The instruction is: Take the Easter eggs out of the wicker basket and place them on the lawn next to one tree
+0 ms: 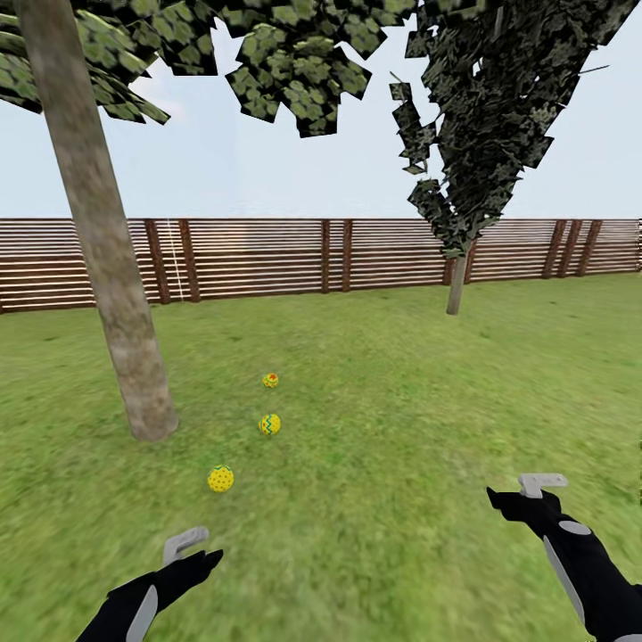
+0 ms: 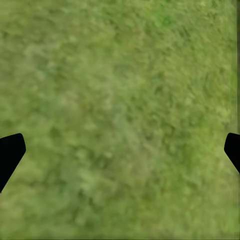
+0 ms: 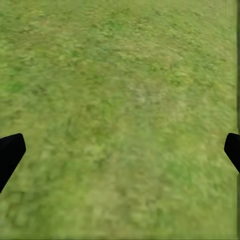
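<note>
Left tool [image 1: 198, 546]: I see it low in the head view at the end of my black left arm, poised over the grass. My left wrist view has its two black fingertips [image 2: 10, 152] at opposite edges, spread wide with bare turf between them. It grips nothing.
Right tool [image 1: 522, 492]: I see it low on the other side of the head view, over the grass, well apart from the eggs. My right wrist view has its fingertips [image 3: 10, 152] equally far apart, with grass only in the gap. It grips nothing.
Easter eggs: I count three, all lying on the lawn [image 1: 401, 428] in a loose line running away from me. Nearest egg [image 1: 220, 479] sits ahead of my left tool. Middle egg [image 1: 269, 424] carries a teal zigzag. Farthest egg [image 1: 270, 381] carries red marks.
Tree [image 1: 107, 259]: thick, slanted, mottled trunk. Its base meets the grass just beside the eggs, on their left in the head view.
Second tree [image 1: 458, 267]: slim, straight trunk, standing near the fence, well apart from the eggs.
Fence [image 1: 357, 254]: brown horizontal slats across the far edge of the lawn.
</note>
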Tool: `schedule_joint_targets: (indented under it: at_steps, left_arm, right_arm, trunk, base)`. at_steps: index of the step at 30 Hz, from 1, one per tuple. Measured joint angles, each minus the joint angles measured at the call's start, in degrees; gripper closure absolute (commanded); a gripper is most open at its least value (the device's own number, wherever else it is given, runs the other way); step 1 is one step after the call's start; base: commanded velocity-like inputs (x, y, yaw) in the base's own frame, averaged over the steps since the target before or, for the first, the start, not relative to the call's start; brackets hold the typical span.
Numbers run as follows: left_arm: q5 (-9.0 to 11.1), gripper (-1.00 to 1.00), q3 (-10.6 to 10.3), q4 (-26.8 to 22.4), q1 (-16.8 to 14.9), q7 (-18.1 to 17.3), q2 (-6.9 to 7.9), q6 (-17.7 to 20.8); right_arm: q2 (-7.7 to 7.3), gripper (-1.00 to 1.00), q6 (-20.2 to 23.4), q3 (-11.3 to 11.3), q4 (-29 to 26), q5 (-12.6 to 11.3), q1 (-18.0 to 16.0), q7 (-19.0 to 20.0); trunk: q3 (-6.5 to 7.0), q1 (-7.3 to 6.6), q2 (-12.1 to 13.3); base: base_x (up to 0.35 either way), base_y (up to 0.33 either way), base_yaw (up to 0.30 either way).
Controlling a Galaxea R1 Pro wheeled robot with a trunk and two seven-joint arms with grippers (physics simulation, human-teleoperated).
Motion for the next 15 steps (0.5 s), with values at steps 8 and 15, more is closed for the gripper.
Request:
schedule_joint_targets:
  at_steps: [8,15]
  left_arm:
    - [-0.1,-1.00,0.0,0.0,0.0,0.0,-0.01,0.1]
    - [0.0,-1.00,0.0,0.0,0.0,0.2,-0.01,0.1]
  right_arm:
    - [-0.05,-1.00,0.1,0.0,0.2,0.0,0.0,0.0]
    - [0.04,-1.00,0.0,0.0,0.9,0.0,0.0,0.0]
  trunk:
    - [2.16,-1.76,3.2]
    - [4.04,-3.30,6.0]
  base:
    - [0.000,0.000,-0.147]
    - [0.000,0.000,-0.149]
